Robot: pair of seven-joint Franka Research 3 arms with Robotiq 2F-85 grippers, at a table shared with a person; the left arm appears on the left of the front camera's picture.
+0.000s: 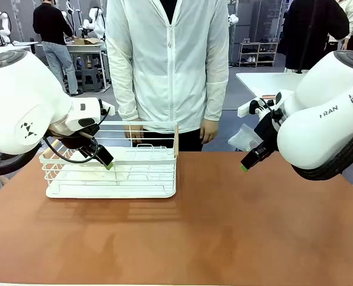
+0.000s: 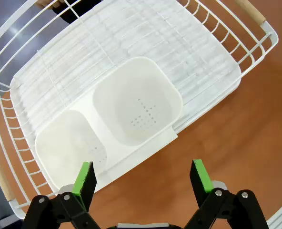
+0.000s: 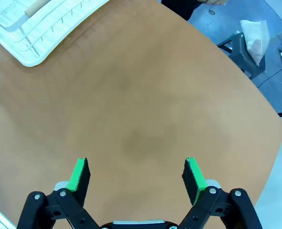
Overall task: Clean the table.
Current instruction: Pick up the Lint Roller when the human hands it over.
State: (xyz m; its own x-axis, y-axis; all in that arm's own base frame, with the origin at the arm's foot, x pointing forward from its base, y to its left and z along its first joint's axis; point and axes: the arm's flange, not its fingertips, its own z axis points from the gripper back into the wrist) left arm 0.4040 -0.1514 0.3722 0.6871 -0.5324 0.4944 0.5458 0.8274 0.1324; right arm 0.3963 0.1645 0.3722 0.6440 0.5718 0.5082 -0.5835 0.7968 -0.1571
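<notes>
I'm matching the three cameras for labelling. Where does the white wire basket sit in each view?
Front view: the white wire basket stands on the left half of the table, near its far edge.
Left wrist view: the basket is seen from above, across the upper and left parts of the picture.
Right wrist view: one corner of the basket is at the top left.
Shared landmark: the reddish-brown table beneath it.

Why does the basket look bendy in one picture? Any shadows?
Left wrist view: the wide lens bends the basket wires. Front view: they look straight, with a soft shadow on the table in front of the basket. Right wrist view: sharp, faint dark patches on the table.
</notes>
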